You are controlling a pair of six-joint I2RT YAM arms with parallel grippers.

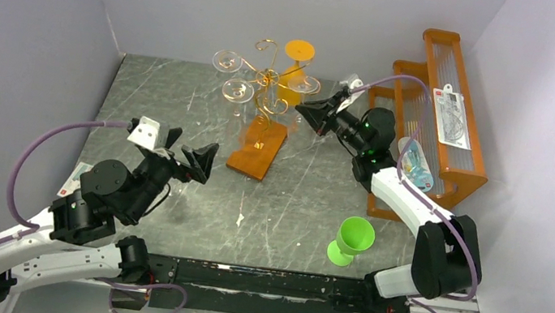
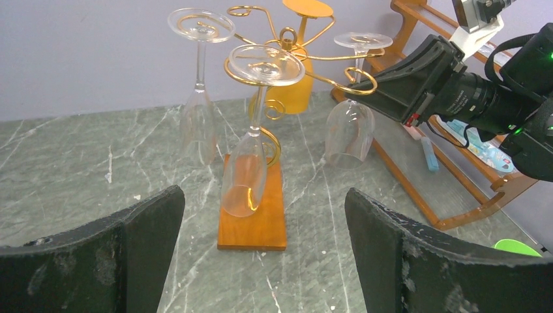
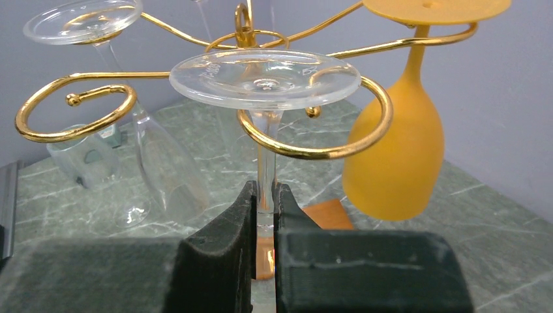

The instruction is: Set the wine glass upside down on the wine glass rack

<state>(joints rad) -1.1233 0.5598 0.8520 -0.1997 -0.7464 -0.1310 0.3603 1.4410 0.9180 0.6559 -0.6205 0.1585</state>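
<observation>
starting at the arm bases: a green cup (image 1: 353,237) stands upright on the table (image 1: 183,102) just in front of your right arm.

left gripper (image 1: 186,150): released, fingers spread wide with nothing between them. it hangs over the table, left of the rack's wooden base and apart from it, pointing towards it.

rack (image 2: 254,222): the base lies flat mid-table and the gold scroll arms fan out from the thin post.

wine glass (image 3: 264,78): inverted at the rack's right-hand scroll arm. the foot is on top, lying over the gold loop. the stem runs down through the loop and the bowl hangs mouth down, clear of the table. whether the foot bears on the wire you cannot tell.

right gripper (image 3: 264,215): clenched on that glass's stem, below the loop and above the bowl. the pads (image 3: 222,254) press it from both sides.

other loads: two clear glasses (image 1: 229,60) hang inverted on the left-side arms, and an orange glass (image 3: 394,156) hangs inverted at the back.

far right: an orange shelf (image 1: 443,65) stands against the wall, with packets on its steps.
</observation>
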